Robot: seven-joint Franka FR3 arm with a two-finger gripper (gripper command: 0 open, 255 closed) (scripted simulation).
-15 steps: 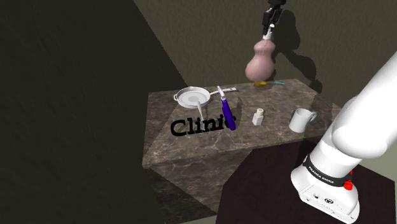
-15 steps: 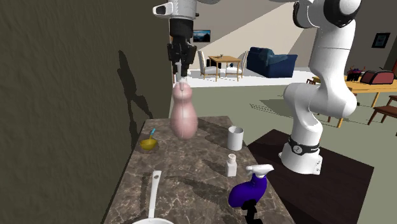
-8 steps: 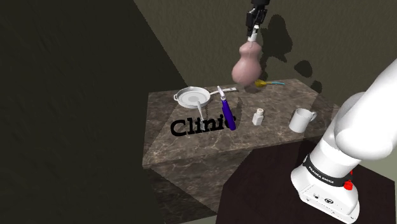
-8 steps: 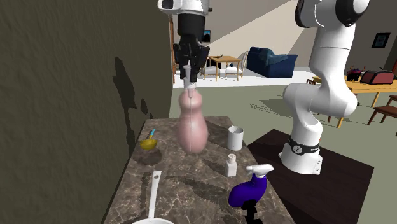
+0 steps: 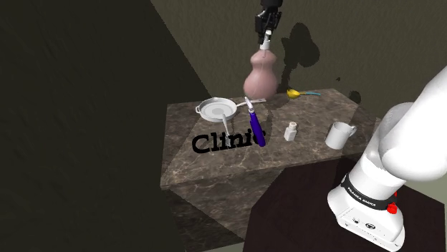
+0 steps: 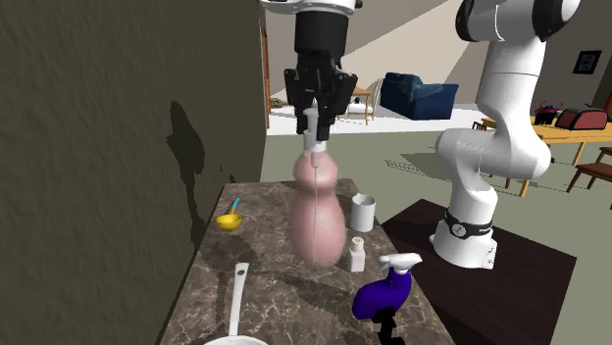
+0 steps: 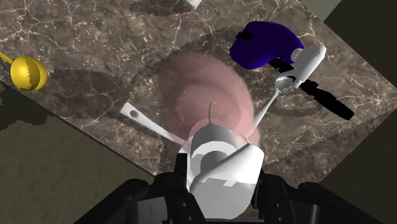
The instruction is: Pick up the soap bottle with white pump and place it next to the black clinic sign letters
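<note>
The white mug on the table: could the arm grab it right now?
Probably not yet: its jaws are shut on the pump of the pink soap bottle, held above the table. The mug itself stands apart from the rest.

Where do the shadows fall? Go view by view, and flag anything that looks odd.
Shoulder view: the gripper and pink soap bottle throw a dark shadow on the wall behind. Second exterior view: the shadow lies on the wall at that view's left. Wrist view: the bottle looks half see-through, with soft shadows on the marble table around it.
</note>
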